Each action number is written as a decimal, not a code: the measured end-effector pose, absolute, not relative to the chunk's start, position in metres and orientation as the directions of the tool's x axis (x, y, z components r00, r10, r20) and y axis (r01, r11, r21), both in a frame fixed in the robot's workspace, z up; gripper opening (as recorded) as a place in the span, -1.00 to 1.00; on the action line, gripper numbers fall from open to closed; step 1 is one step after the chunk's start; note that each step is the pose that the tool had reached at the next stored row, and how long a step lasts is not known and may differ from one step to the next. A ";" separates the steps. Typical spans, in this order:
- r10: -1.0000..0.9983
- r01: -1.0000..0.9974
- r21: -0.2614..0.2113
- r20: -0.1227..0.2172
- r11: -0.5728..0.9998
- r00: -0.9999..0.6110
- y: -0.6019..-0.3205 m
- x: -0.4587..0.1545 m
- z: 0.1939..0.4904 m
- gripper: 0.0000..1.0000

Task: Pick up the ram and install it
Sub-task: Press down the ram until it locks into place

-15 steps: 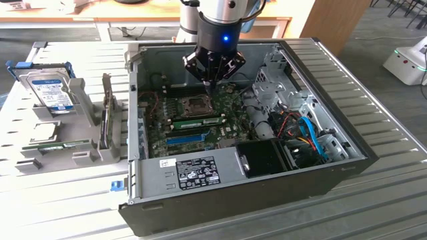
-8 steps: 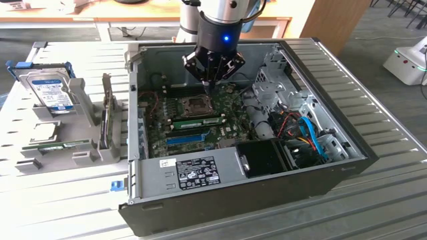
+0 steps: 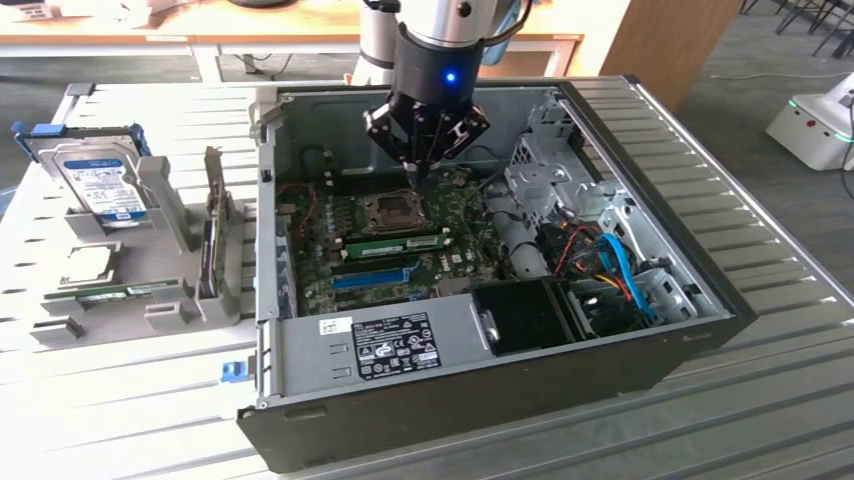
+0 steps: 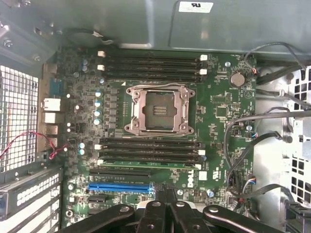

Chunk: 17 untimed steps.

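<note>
On the slatted counter [image 3: 120,400] the closed, empty tool [image 3: 415,178] hung over the open computer [image 3: 467,385], where its tips could scrape the board [image 4: 223,111] beside the seated ram [image 3: 404,241].

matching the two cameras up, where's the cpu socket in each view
Exterior view: the cpu socket sits just below the end effector in the picture.
Wrist view: the cpu socket lies between the two banks of memory slots.
Shared landmark: the blue slot.
</note>
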<state>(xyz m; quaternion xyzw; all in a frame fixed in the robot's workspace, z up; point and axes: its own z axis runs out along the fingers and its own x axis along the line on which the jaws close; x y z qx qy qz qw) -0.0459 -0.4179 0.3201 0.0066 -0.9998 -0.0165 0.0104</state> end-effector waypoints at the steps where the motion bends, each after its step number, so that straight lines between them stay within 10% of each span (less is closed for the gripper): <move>1: -0.010 -0.009 0.033 0.021 0.999 -1.000 -0.418 -0.046 0.320 -0.80; 17: 0.023 0.023 0.033 0.020 0.999 -1.000 -0.415 -0.052 0.319 -0.80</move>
